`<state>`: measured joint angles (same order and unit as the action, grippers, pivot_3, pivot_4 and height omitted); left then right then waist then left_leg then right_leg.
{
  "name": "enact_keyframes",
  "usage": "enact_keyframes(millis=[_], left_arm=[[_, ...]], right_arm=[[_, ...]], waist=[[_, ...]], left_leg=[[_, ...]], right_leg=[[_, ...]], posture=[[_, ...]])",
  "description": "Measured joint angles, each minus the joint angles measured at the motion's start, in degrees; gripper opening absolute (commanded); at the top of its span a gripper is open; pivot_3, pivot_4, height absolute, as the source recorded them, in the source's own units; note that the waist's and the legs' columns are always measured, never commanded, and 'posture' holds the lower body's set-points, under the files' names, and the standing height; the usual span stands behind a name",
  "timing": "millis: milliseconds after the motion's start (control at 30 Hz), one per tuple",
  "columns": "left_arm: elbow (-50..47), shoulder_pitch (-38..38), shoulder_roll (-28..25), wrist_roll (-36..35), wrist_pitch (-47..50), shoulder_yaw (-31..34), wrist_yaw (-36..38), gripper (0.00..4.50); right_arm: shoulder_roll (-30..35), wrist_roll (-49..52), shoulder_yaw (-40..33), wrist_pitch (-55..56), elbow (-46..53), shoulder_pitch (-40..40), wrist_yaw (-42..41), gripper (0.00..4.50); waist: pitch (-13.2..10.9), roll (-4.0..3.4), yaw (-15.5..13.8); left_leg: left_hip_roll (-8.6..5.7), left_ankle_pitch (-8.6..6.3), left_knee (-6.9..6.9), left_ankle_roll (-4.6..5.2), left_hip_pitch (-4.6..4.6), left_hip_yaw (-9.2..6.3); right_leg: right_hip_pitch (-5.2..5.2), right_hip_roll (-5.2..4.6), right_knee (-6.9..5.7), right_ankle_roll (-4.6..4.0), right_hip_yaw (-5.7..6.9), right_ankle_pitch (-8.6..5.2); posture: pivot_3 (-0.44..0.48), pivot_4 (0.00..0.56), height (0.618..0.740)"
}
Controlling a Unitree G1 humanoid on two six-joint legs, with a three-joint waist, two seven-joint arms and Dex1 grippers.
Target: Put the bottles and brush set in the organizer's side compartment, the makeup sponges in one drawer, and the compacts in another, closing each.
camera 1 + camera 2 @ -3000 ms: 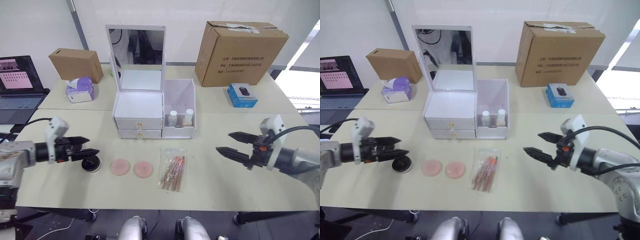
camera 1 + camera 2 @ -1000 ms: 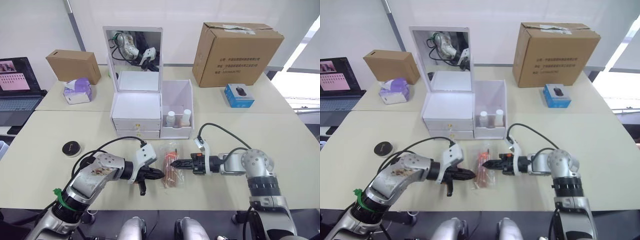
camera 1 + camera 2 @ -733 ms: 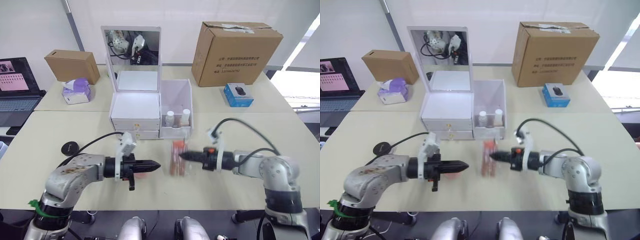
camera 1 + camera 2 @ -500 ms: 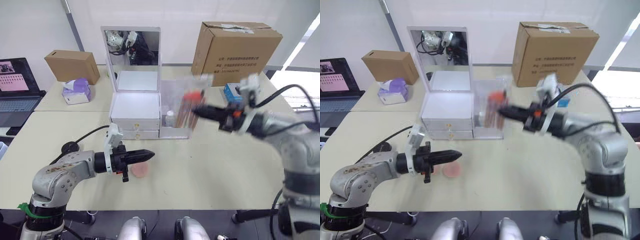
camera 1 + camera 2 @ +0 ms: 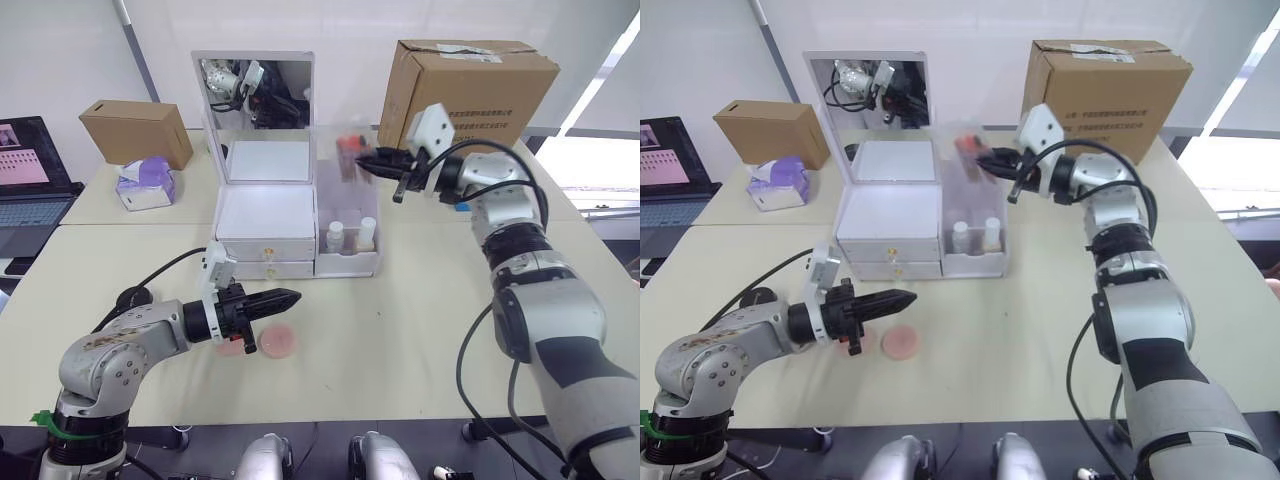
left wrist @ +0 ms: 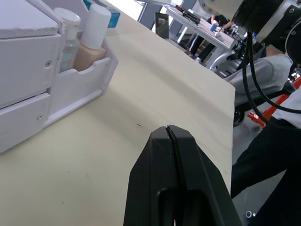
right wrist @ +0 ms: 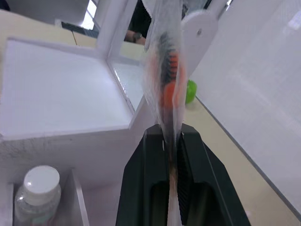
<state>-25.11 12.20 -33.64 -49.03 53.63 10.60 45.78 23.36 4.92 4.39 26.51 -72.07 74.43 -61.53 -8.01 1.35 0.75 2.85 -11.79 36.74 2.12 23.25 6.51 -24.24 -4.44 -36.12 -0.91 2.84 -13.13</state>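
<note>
My right gripper (image 5: 368,161) is shut on the brush set (image 5: 348,154), a clear bag of orange-handled brushes, hanging just above the white organizer's (image 5: 265,215) side compartment (image 5: 347,263). The right wrist view shows the bag (image 7: 165,80) pinched upright between the fingers. Two bottles (image 5: 335,236) (image 5: 367,232) stand in that compartment. Both drawers (image 5: 267,269) are shut. My left gripper (image 5: 292,296) is shut and empty, hovering low over the table beside two pink makeup sponges (image 5: 277,340) (image 5: 232,347). A black compact (image 5: 135,297) lies at the left.
A large cardboard box (image 5: 470,85) stands behind my right arm. At the back left are a small cardboard box (image 5: 135,130), a tissue pack (image 5: 145,181) and a laptop (image 5: 25,165). The organizer's mirror lid (image 5: 253,95) stands upright.
My right gripper has lifted the brush set off the table and carried it back to above the side compartment. My left gripper has moved in toward the middle of the table and closed.
</note>
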Motion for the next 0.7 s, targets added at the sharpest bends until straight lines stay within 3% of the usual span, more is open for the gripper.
enact_keyframes(millis=[233,533,700], left_arm=[[-2.42,-2.02,-1.02,-1.21,-1.03,4.09,-2.63,0.0],[-3.43,-3.54,-2.21,-1.86,-2.87,5.95,-4.85,0.0],[-4.5,-3.64,-3.54,-1.74,-3.54,5.58,-5.48,0.0]], right_arm=[[-2.97,-3.17,-2.33,1.66,-4.87,0.51,4.08,0.02],[-7.06,-4.27,-5.23,1.69,-4.98,1.65,3.48,0.02],[-7.31,-5.96,-5.38,1.67,-5.08,1.64,5.88,1.57]], waist=[[-0.01,-0.02,0.25],[-0.01,-0.05,0.28],[-0.01,-0.06,0.31]], left_leg=[[0.04,0.02,-0.02,-0.07,-0.03,0.0],[0.03,0.03,-0.06,-0.1,-0.06,-0.01],[0.02,0.03,-0.08,-0.11,-0.07,0.0]], right_leg=[[-0.01,-0.02,-0.05,-0.02,-0.03,0.01],[-0.01,-0.08,-0.06,-0.04,-0.02,0.01],[-0.02,-0.34,-0.06,-0.05,-0.02,0.01]], posture=[[0.0,0.15,0.731],[0.0,0.15,0.731],[0.0,0.15,0.731]])
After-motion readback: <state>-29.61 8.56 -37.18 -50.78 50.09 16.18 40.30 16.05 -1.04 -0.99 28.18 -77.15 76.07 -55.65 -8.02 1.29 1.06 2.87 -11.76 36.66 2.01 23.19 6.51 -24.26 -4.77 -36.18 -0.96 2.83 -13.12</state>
